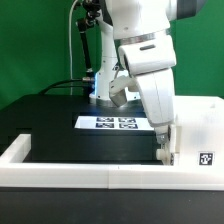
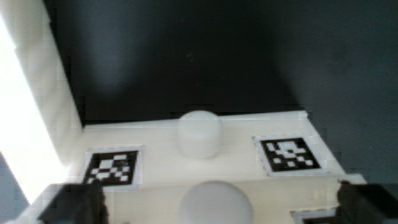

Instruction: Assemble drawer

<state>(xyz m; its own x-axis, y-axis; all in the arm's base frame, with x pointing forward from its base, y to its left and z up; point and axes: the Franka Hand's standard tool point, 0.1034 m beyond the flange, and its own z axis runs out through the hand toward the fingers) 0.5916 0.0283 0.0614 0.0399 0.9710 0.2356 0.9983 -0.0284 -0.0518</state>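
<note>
The drawer's white box shell (image 1: pixel 196 130) stands at the exterior view's right and bears a square tag (image 1: pixel 207 157). My gripper (image 1: pixel 163 150) hangs low against the shell's near left side. In the wrist view a white drawer part (image 2: pixel 196 172) with two tags (image 2: pixel 116 166) (image 2: pixel 290 152) and a rounded knob (image 2: pixel 199 133) lies under the gripper (image 2: pixel 210 205). A second rounded knob (image 2: pixel 214 200) sits between the dark fingertips (image 2: pixel 64 205). The jaws stand wide apart on either side of the white part, open. I cannot tell the trays apart from the shell.
The marker board (image 1: pixel 115 123) lies flat on the black table behind the gripper. A low white rail (image 1: pixel 80 172) edges the table's front and left, and shows in the wrist view (image 2: pixel 25 90). Cables and a stand (image 1: pixel 90 60) rise at the back.
</note>
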